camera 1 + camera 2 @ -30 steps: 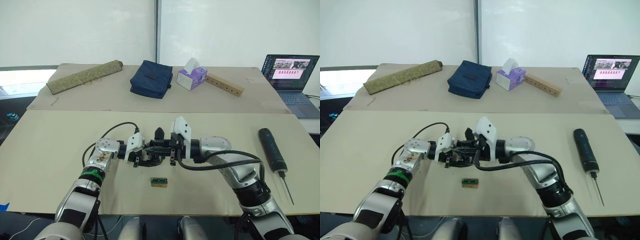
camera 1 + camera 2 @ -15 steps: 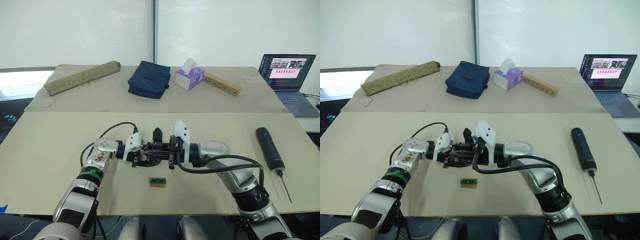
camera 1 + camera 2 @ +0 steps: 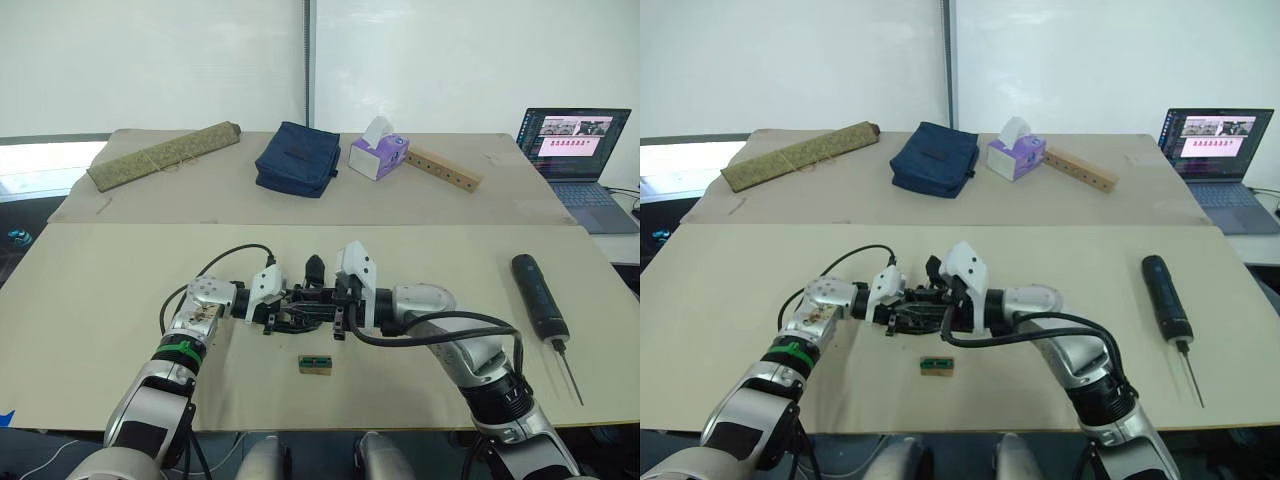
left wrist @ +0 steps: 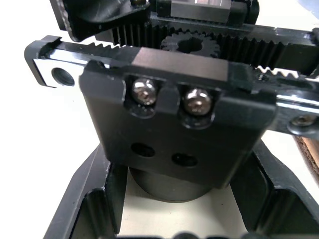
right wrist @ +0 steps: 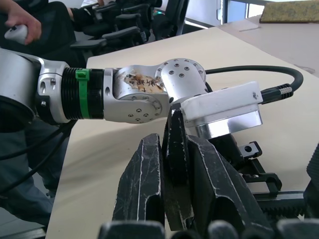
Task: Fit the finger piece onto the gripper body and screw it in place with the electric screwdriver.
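The gripper body, a black frame with toothed racks and two screws, hangs just above the middle of the table, and its one pointed finger sticks up. My left gripper is shut on it from the left. My right gripper meets it from the right. Its fingers are shut on the finger piece, a slim black part pressed up against the body. The electric screwdriver lies at the right side of the table with its bit toward the front edge.
A small green-and-tan block lies just in front of the grippers. On the rear table are a rolled mat, a navy bag, a tissue box and a holed wooden strip, with a laptop on a separate surface to the right.
My right gripper has edged a little to the left, closer against the gripper body. The left gripper holds still. The camera shifted slightly.
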`<state>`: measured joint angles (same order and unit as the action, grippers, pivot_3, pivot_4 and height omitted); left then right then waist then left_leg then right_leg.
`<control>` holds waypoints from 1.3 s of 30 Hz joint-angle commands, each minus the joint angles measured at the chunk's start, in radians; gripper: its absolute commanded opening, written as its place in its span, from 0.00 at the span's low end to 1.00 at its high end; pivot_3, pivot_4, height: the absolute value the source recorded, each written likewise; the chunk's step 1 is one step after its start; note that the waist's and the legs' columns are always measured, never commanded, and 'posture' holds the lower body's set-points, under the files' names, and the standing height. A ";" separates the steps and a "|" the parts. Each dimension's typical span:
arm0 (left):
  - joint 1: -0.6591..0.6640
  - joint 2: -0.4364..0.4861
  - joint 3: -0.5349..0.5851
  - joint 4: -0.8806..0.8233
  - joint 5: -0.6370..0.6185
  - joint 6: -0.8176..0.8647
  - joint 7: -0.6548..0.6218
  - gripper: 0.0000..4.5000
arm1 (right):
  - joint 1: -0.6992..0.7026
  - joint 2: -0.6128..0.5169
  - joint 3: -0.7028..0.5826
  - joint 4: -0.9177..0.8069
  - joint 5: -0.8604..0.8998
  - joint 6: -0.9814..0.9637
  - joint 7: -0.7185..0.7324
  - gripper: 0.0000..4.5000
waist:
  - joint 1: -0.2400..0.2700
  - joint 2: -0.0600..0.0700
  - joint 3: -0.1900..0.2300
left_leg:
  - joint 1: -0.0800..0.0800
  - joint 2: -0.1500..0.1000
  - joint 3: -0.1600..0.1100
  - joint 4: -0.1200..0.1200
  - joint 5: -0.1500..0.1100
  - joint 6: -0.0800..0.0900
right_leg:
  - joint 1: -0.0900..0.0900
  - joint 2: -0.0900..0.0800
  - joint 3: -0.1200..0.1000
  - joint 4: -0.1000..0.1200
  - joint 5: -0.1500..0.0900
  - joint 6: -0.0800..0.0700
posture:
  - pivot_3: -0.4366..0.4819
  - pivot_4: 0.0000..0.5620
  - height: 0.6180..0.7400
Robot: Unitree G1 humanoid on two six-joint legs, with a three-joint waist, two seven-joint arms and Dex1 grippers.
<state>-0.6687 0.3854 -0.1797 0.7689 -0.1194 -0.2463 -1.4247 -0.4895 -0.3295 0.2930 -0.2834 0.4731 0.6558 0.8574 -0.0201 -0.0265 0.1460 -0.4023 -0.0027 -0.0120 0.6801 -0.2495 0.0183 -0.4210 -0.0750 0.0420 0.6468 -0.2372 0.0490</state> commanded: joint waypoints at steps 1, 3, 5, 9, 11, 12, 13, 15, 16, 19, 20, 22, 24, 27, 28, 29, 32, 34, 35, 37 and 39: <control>0.021 0.006 -0.021 -0.005 0.020 0.011 -0.008 0.52 | -0.022 0.016 -0.066 -0.047 0.070 0.003 0.004 0.07 | 0.000 0.000 0.000 | 0.000 0.000 0.000 0.000 0.000 0.000 | 0.000 0.000 0.000 0.000 0.000 0.000 | 0.48 0.27 1.00; 0.024 0.006 -0.021 -0.009 0.020 0.013 -0.006 0.52 | -0.034 0.018 -0.079 -0.037 0.074 0.009 -0.007 0.07 | 0.000 0.000 0.000 | 0.000 0.000 0.000 0.000 0.000 0.000 | 0.000 0.000 0.000 0.000 0.000 0.000 | 0.48 0.27 1.00; 0.026 0.005 -0.022 -0.009 0.021 0.014 -0.003 0.52 | -0.042 0.006 -0.071 -0.019 0.056 0.005 -0.010 0.07 | 0.001 0.000 0.000 | 0.000 0.000 0.000 0.000 0.000 0.000 | 0.000 0.000 0.000 0.000 0.000 0.000 | 0.48 0.27 1.00; 0.029 0.003 -0.023 -0.012 0.023 0.019 0.001 0.52 | -0.038 -0.007 -0.047 0.004 0.029 0.000 -0.013 0.07 | 0.001 0.000 0.000 | 0.000 0.000 0.000 0.000 0.000 0.000 | 0.000 0.000 0.000 0.000 0.000 0.000 | 0.48 0.27 1.00; 0.029 0.002 -0.024 -0.012 0.024 0.020 0.005 0.52 | -0.031 -0.014 -0.034 0.011 0.016 -0.003 -0.008 0.07 | 0.001 0.000 0.000 | 0.000 0.000 0.000 0.000 0.000 0.000 | 0.000 0.000 0.000 0.000 0.000 0.000 | 0.48 0.27 1.00; 0.030 0.001 -0.024 -0.013 0.024 0.021 0.007 0.52 | -0.026 -0.016 -0.029 0.014 0.011 -0.003 -0.008 0.07 | 0.002 0.000 0.000 | 0.000 0.000 0.000 0.000 0.000 0.000 | 0.000 0.000 0.000 0.000 0.000 0.000 | 0.48 0.27 1.00; 0.031 0.001 -0.024 -0.015 0.024 0.022 0.009 0.52 | -0.022 -0.016 -0.025 0.015 0.008 -0.002 -0.010 0.07 | 0.002 0.000 0.000 | 0.000 0.000 0.000 0.000 0.000 0.000 | 0.000 0.000 0.000 0.000 0.000 0.000 | 0.48 0.27 1.00; 0.033 0.002 -0.025 -0.016 0.024 0.022 0.009 0.52 | -0.018 -0.013 -0.022 0.017 0.004 0.000 -0.017 0.07 | 0.002 0.000 0.000 | 0.000 0.000 0.000 0.000 0.000 0.000 | 0.000 0.000 0.000 0.000 0.000 0.000 | 0.48 0.27 1.00; 0.033 0.002 -0.025 -0.015 0.025 0.022 0.009 0.52 | -0.017 -0.010 -0.021 0.021 0.000 -0.003 -0.019 0.07 | 0.002 0.000 0.000 | 0.000 0.000 0.000 0.000 0.000 0.000 | 0.000 0.000 0.000 0.000 0.000 0.000 | 0.48 0.27 1.00; 0.028 0.001 -0.027 -0.005 0.027 0.018 0.012 0.52 | -0.016 0.002 -0.025 0.031 0.000 -0.001 -0.029 0.07 | 0.002 0.000 0.000 | 0.000 0.000 0.000 0.000 0.000 0.000 | 0.000 0.000 0.000 0.000 0.000 0.000 | 0.48 0.27 1.00; 0.027 0.001 -0.027 -0.002 0.028 0.017 0.012 0.52 | -0.016 0.004 -0.026 0.034 0.000 0.002 -0.031 0.07 | 0.002 0.000 0.000 | 0.000 0.000 0.000 0.000 0.000 0.000 | 0.000 0.000 0.000 0.000 0.000 0.000 | 0.48 0.27 1.00; 0.026 -0.001 -0.027 0.001 0.029 0.016 0.013 0.52 | -0.015 0.002 -0.023 0.041 -0.004 0.009 -0.033 0.07 | 0.002 0.000 0.000 | 0.000 0.000 0.000 0.000 0.000 0.000 | 0.000 0.000 0.000 0.000 0.000 0.000 | 0.48 0.27 1.00; 0.024 -0.001 -0.028 0.004 0.029 0.014 0.014 0.52 | -0.013 0.002 -0.024 0.046 -0.003 0.016 -0.037 0.07 | 0.002 0.000 0.000 | 0.001 0.000 0.000 0.000 0.000 0.000 | 0.001 0.000 0.000 0.000 0.000 0.000 | 0.48 0.27 1.00; 0.023 -0.002 -0.027 0.008 0.030 0.012 0.017 0.52 | -0.011 0.003 -0.022 0.054 -0.002 0.026 -0.042 0.07 | 0.002 0.000 0.000 | 0.001 0.000 0.000 0.000 0.000 0.000 | 0.001 0.000 0.000 0.000 0.000 0.000 | 0.48 0.27 1.00; 0.023 -0.002 -0.027 0.008 0.030 0.012 0.017 0.52 | -0.010 0.003 -0.021 0.055 -0.004 0.027 -0.044 0.07 | 0.002 0.000 0.000 | 0.001 0.000 0.000 0.000 0.000 0.000 | 0.001 0.000 0.000 0.000 0.000 0.000 | 0.48 0.27 1.00; 0.023 -0.002 -0.027 0.008 0.029 0.012 0.017 0.52 | -0.011 0.002 -0.019 0.061 -0.012 0.029 -0.051 0.07 | 0.002 0.000 -0.001 | 0.002 0.000 0.000 0.000 0.000 0.000 | 0.001 0.000 0.000 0.000 0.000 0.000 | 0.48 0.27 1.00; 0.026 0.001 -0.027 0.005 0.028 0.012 0.015 0.52 | -0.012 -0.011 -0.005 0.079 -0.040 0.022 -0.054 0.07 | 0.002 0.000 -0.002 | 0.002 0.000 0.000 0.000 0.000 0.000 | 0.002 0.000 0.000 0.000 0.000 0.000 | 0.48 0.27 1.00; 0.027 0.002 -0.026 0.005 0.028 0.012 0.016 0.52 | -0.012 -0.015 -0.003 0.086 -0.048 0.027 -0.059 0.07 | 0.002 0.000 -0.003 | 0.002 0.000 0.000 0.000 0.000 0.000 | 0.002 0.000 0.000 0.000 0.000 0.000 | 0.48 0.27 1.00; 0.028 0.002 -0.026 0.004 0.027 0.012 0.016 0.52 | -0.013 -0.016 -0.004 0.091 -0.052 0.028 -0.061 0.07 | 0.002 0.000 -0.004 | 0.002 0.000 0.000 0.000 0.000 0.000 | 0.002 0.000 0.000 0.000 0.000 0.000 | 0.48 0.27 1.00; 0.028 0.002 -0.025 0.004 0.027 0.013 0.017 0.52 | -0.015 -0.017 -0.006 0.103 -0.061 0.033 -0.067 0.07 | 0.002 0.000 -0.005 | 0.003 0.000 0.000 0.000 0.000 0.000 | 0.002 0.000 0.000 0.000 0.000 0.000 | 0.48 0.27 1.00; 0.029 0.001 -0.025 0.002 0.026 0.013 0.018 0.52 | -0.012 -0.026 0.001 0.106 -0.058 0.041 -0.051 0.07 | 0.002 0.001 -0.005 | 0.003 0.000 0.000 0.000 0.000 0.000 | 0.003 0.000 0.000 0.000 0.000 0.000 | 0.48 0.27 1.00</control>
<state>-0.6569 0.3844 -0.1833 0.7601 -0.1170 -0.2408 -1.4014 -0.5077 -0.3328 0.2761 -0.2177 0.4530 0.6631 0.8247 -0.0185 -0.0260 0.1410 -0.3993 -0.0026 -0.0119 0.6799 -0.2496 0.0184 -0.4184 -0.0750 0.0421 0.6468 -0.2373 0.0490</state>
